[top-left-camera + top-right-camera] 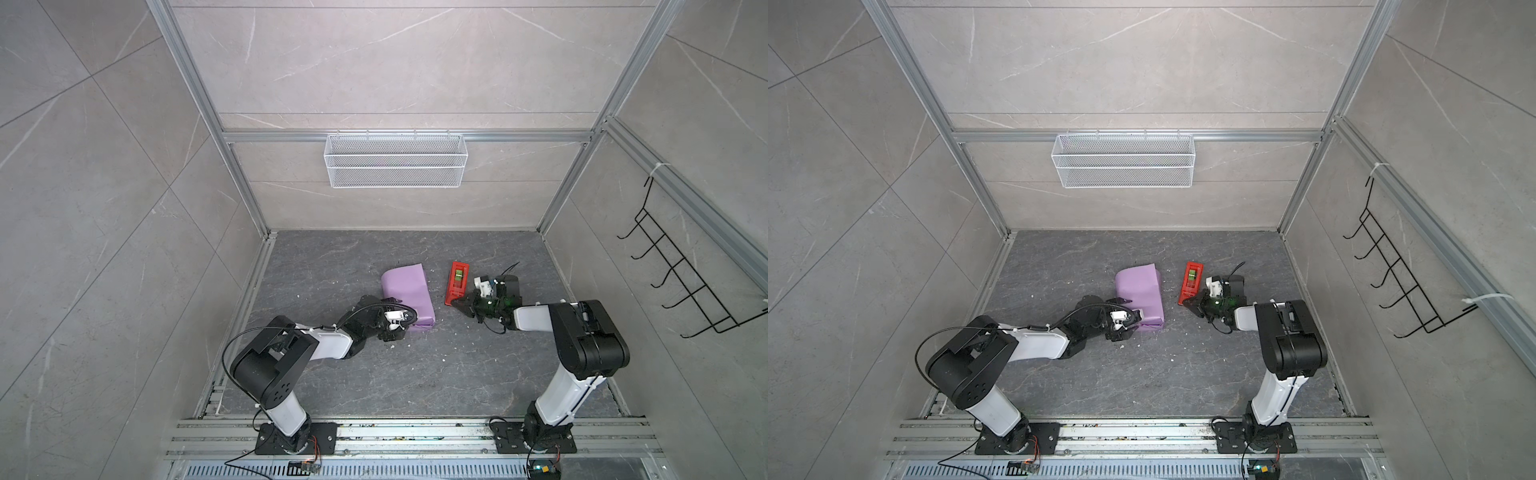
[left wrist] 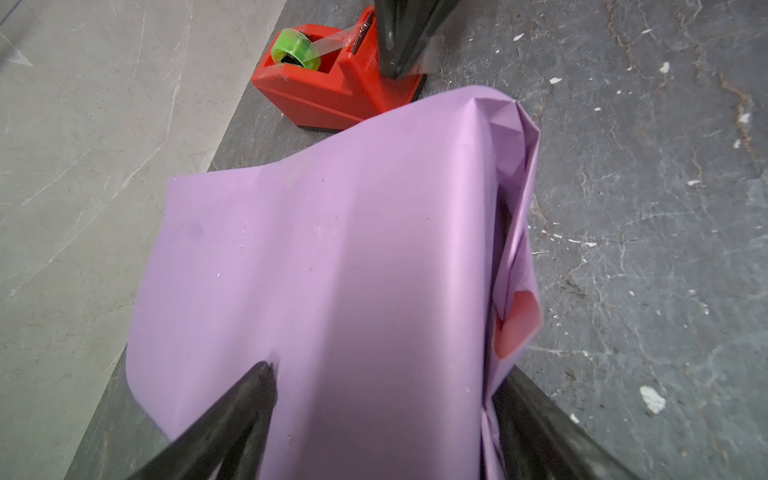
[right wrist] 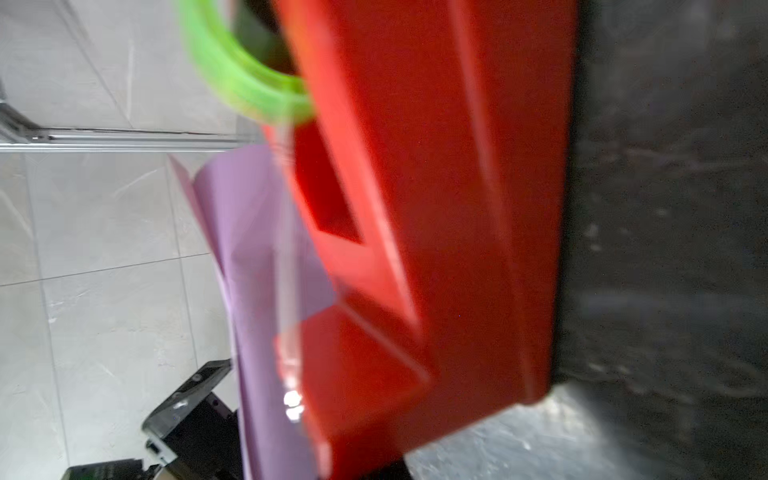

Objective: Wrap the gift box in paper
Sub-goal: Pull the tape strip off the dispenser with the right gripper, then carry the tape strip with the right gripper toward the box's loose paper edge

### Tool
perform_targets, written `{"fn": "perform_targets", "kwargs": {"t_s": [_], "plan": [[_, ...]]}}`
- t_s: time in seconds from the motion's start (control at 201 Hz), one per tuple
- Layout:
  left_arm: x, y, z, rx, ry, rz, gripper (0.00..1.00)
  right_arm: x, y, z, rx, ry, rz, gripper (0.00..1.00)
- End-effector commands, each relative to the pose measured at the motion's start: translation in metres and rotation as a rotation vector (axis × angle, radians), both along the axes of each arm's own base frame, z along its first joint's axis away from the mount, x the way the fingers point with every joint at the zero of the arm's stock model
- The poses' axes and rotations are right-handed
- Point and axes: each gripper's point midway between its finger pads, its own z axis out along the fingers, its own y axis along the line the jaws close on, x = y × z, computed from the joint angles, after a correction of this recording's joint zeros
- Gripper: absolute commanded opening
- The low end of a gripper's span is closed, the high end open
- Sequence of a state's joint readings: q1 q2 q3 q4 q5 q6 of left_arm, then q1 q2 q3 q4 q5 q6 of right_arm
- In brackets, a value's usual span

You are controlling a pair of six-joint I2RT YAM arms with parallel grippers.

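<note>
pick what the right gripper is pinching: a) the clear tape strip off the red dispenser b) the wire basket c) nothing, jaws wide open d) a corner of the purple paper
a: in the left wrist view the clear tape strip runs from the green roll to the shut right gripper at the red dispenser.

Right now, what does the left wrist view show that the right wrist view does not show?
Only left wrist: the left gripper straddling the paper, its pink underside, the right gripper shut on the tape strip. Only right wrist: a metal frame rail, part of the left arm. Both: the paper, the red tape dispenser, the green tape roll, the strip.
</note>
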State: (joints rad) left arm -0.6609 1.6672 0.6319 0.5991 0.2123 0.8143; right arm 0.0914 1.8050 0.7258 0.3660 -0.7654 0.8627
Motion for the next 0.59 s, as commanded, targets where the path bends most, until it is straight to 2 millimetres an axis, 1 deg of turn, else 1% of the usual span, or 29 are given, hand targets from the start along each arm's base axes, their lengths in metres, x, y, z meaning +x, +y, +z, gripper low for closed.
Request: {"fn": "perform_targets", "kwargs": {"t_s": [0.0,0.189,0.269,0.333,0.463,0.587], "plan": [[-0.002,0.001,-0.011,0.01,0.063,0.005,0.83,-0.015,-0.009,-0.03,-0.082,0.1,-0.005,0.0],[-0.002,0.001,-0.011,0.011,0.062,0.008,0.83,-0.013,-0.01,-0.028,-0.095,0.084,0.006,0.0],[-0.002,0.002,-0.011,0.011,0.063,0.008,0.83,-0.013,-0.01,-0.023,-0.101,0.061,0.019,0.0],[-0.002,0.002,-0.011,0.012,0.064,0.009,0.83,-0.015,-0.009,-0.012,-0.105,0.013,0.042,0.0],[-0.002,0.001,-0.012,0.014,0.064,0.007,0.83,-0.027,-0.002,0.025,-0.11,-0.151,0.124,0.0],[-0.001,0.001,-0.012,0.015,0.062,0.008,0.83,-0.046,0.015,0.056,-0.132,-0.313,0.225,0.0]]}}
